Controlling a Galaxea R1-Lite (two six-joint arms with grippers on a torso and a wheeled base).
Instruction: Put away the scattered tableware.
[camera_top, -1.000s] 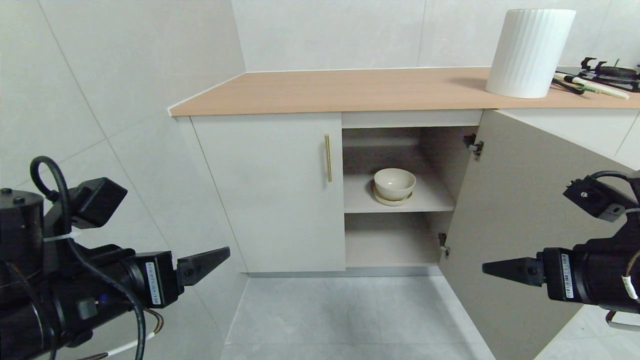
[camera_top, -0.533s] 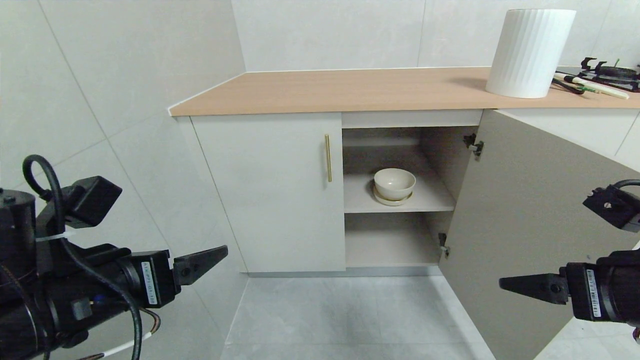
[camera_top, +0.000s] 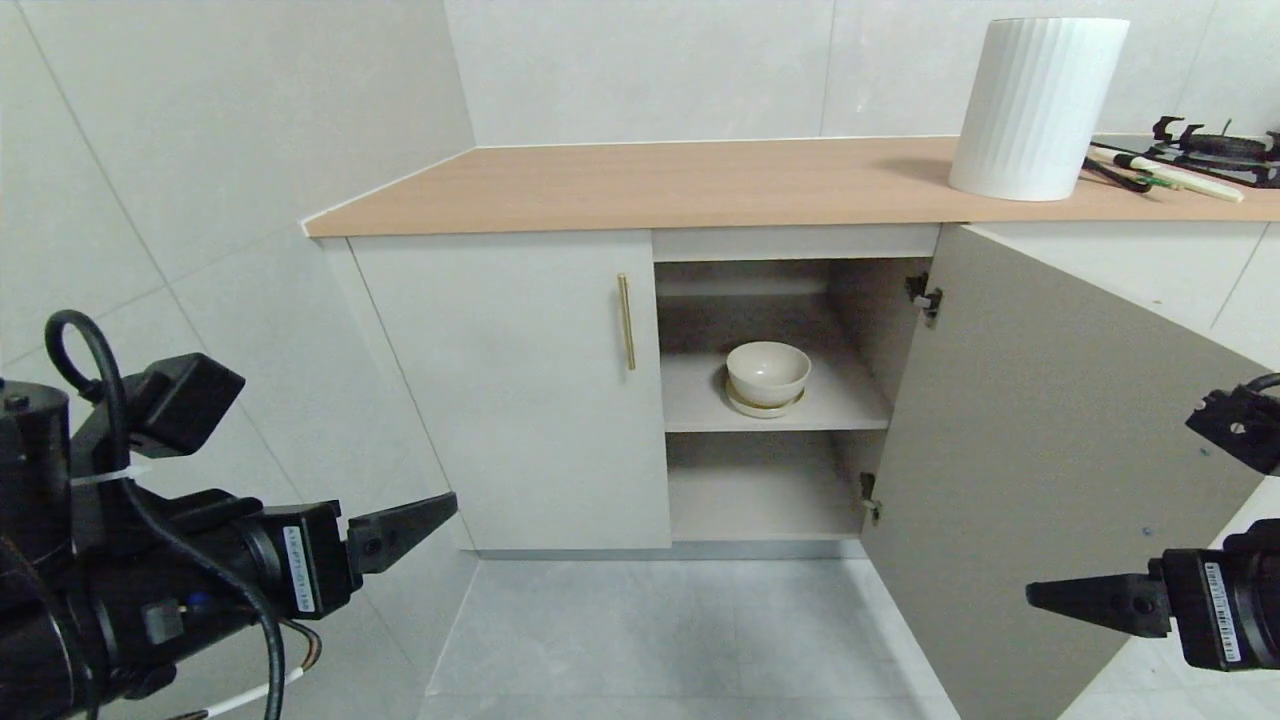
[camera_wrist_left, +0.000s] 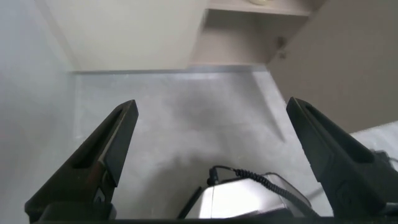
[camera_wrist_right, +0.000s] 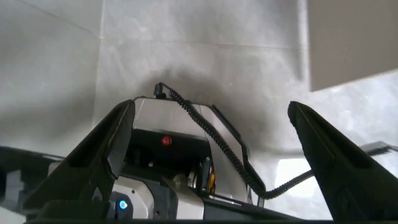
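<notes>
**Both grippers open and low, bowl in the cupboard**

My left gripper (camera_top: 448, 504) is low over the floor (camera_top: 680, 640). Its own wrist camera shows it (camera_wrist_left: 211, 104) with the fingers spread wide and mostly grey tile between them. My right gripper (camera_top: 1036, 594) sits at about the same height on the other side. It too is spread wide and empty (camera_wrist_right: 211, 107). From the head camera, its tip shows against the face of the open door (camera_top: 1020, 440).

The bowl (camera_top: 768, 371) is ahead of both grippers and higher than either, well apart from them. It lies roughly between their two lines of reach, somewhat nearer the right one's side. It sits upright on a saucer (camera_top: 764, 406) on the upper shelf (camera_top: 840, 400) of the cupboard (camera_top: 795, 245).

The closed door (camera_top: 510, 390) is ahead of the left gripper and above it, and its brass handle (camera_top: 626, 322) runs along the edge next to the opening.

Higher up is the bench (camera_top: 650, 185), far above both grippers. Towards the right gripper's side it carries a white ribbed canister (camera_top: 1035, 105). Just beyond that lie some long utensils (camera_top: 1165, 172), and past them is a hob burner (camera_top: 1215, 145).
</notes>
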